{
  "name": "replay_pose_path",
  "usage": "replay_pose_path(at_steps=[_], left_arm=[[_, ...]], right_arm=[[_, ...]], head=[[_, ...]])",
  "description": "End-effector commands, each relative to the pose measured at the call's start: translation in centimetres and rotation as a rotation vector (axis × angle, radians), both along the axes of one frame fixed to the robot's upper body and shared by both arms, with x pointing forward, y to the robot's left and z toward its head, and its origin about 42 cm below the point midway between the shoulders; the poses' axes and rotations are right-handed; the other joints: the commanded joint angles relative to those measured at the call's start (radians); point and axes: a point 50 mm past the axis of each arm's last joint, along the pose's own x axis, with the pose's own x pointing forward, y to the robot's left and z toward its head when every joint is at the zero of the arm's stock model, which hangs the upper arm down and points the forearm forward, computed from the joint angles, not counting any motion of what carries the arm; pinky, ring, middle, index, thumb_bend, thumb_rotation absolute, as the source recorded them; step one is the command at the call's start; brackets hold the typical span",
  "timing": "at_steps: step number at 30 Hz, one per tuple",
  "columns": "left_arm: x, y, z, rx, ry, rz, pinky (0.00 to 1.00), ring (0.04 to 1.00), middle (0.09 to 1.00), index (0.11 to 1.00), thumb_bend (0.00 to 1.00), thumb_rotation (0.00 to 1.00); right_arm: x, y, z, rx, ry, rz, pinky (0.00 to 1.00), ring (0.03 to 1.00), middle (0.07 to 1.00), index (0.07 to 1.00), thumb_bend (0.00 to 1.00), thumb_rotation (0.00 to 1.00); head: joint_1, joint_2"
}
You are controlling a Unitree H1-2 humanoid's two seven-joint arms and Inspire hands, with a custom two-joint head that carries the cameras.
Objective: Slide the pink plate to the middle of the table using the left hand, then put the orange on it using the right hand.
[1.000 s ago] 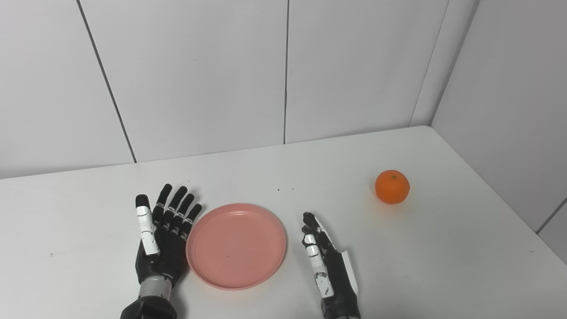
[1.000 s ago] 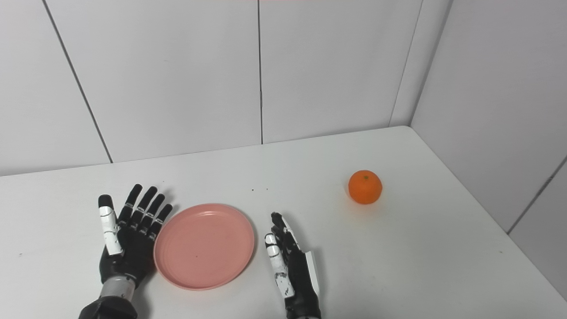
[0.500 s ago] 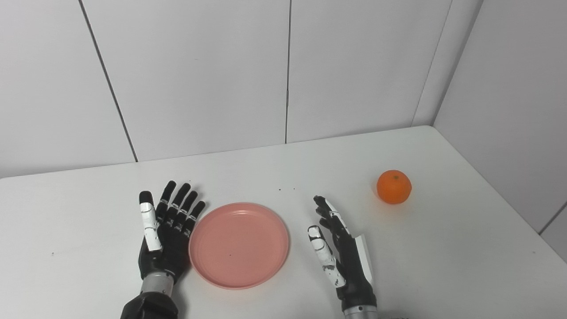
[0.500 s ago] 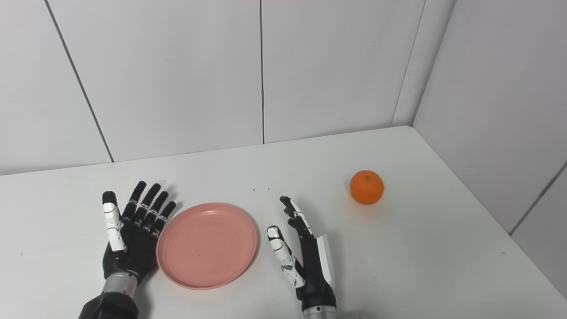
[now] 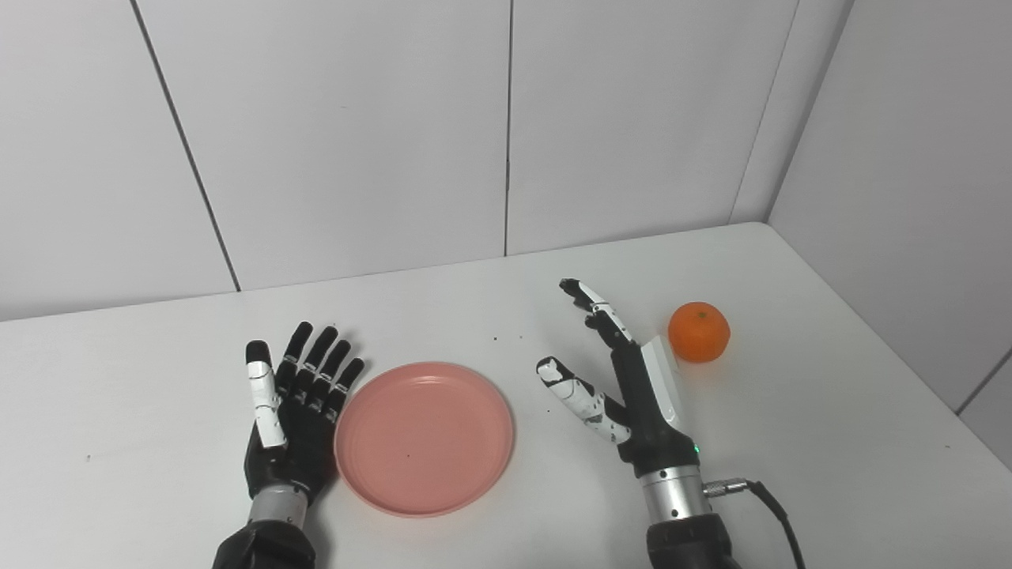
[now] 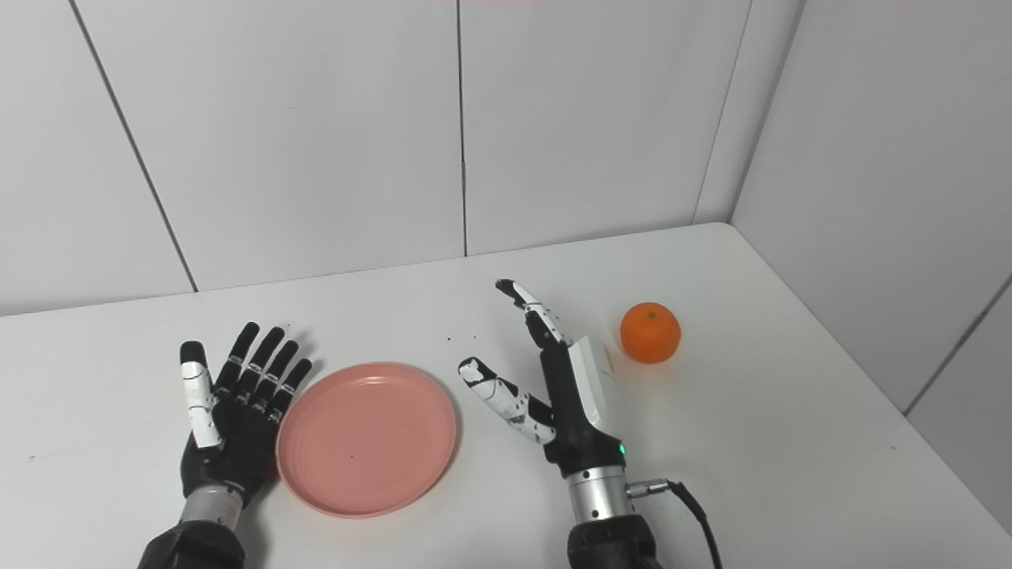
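Note:
A round pink plate point(image 5: 424, 437) lies flat on the white table, left of centre and near the front. My left hand point(image 5: 294, 411) rests open beside its left rim, palm up, fingers spread, touching or almost touching the rim. The orange point(image 5: 698, 333) sits alone on the table at the right. My right hand point(image 5: 621, 379) is raised between plate and orange, open, edge-on, thumb stretched toward the plate and fingers pointing away from me. Its back is just left of the orange, with a small gap.
The white table point(image 5: 830, 442) ends at panelled walls behind and on the right. A cable point(image 5: 771, 510) trails from my right wrist. Tiny dark specks point(image 5: 508, 337) dot the table beyond the plate.
My right hand has risen and travelled forward and right, from beside the plate toward the orange, with its thumb spread wider. Plate, orange and left hand have stayed where they were.

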Motion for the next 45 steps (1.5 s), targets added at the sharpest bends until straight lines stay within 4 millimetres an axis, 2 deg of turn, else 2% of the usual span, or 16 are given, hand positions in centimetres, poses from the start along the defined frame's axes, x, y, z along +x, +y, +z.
replay_pose_path(at_steps=[1, 2, 3, 5, 7, 12, 20, 31, 39, 45], left_arm=[[-2.0, 0.4, -4.6, 0.036, 0.202, -0.002, 0.82, 0.878, 0.844, 0.879, 0.76, 0.76], [-2.0, 0.4, -4.6, 0.035, 0.203, -0.002, 0.82, 0.878, 0.844, 0.88, 0.75, 0.76], [-2.0, 0.5, -4.6, 0.035, 0.204, -0.002, 0.82, 0.876, 0.843, 0.873, 0.76, 0.76], [-1.9, 0.5, -4.6, 0.033, 0.21, 0.002, 0.82, 0.872, 0.838, 0.863, 0.76, 0.75], [-1.9, 0.5, -4.6, 0.036, 0.212, 0.003, 0.81, 0.869, 0.833, 0.863, 0.76, 0.75], [-1.8, 0.6, -4.5, 0.038, 0.211, 0.002, 0.81, 0.868, 0.831, 0.861, 0.76, 0.75], [-1.8, 0.6, -4.5, 0.046, 0.208, -0.005, 0.81, 0.87, 0.828, 0.872, 0.75, 0.75], [-1.9, 0.5, -4.5, 0.044, 0.21, -0.005, 0.8, 0.862, 0.827, 0.868, 0.76, 0.74], [-1.9, 0.4, -4.6, 0.047, 0.21, -0.007, 0.81, 0.867, 0.831, 0.873, 0.75, 0.75], [-2.0, 0.4, -4.6, 0.049, 0.211, -0.007, 0.81, 0.866, 0.827, 0.869, 0.75, 0.75]], right_arm=[[0.6, -0.4, 2.0, -0.072, -0.053, -0.035, 0.74, 0.811, 0.838, 0.815, 0.85, 1.0], [0.9, -0.8, 2.4, -0.123, -0.058, -0.06, 0.74, 0.809, 0.836, 0.813, 0.86, 1.0], [1.1, -1.1, 2.7, -0.157, -0.061, -0.077, 0.85, 0.826, 0.829, 0.805, 0.86, 1.0], [1.6, -1.8, 3.3, -0.222, -0.069, -0.112, 0.95, 0.852, 0.834, 0.807, 0.85, 1.0], [2.1, -2.4, 3.8, -0.259, -0.076, -0.135, 0.98, 0.865, 0.836, 0.801, 0.84, 0.99], [3.4, -4.0, 4.9, -0.364, -0.082, -0.207, 1.0, 0.875, 0.833, 0.776, 0.86, 1.0], [4.9, -6.3, 6.0, -0.485, -0.062, -0.286, 0.98, 0.868, 0.82, 0.761, 0.85, 1.0], [6.8, -9.7, 5.6, -0.536, 0.007, -0.333, 0.96, 0.85, 0.801, 0.759, 0.85, 1.0], [8.1, -12.0, 4.7, -0.528, 0.054, -0.354, 0.78, 0.794, 0.793, 0.756, 0.85, 0.95], [9.0, -13.2, 3.6, -0.527, 0.082, -0.364, 0.75, 0.775, 0.775, 0.749, 0.86, 0.96]], head=[[0.001, 0.0], [0.001, 0.0], [0.001, 0.0], [0.005, -0.001], [0.005, -0.001], [0.002, -0.003], [0.001, -0.003], [0.001, -0.003], [0.002, -0.004], [0.003, -0.002]])
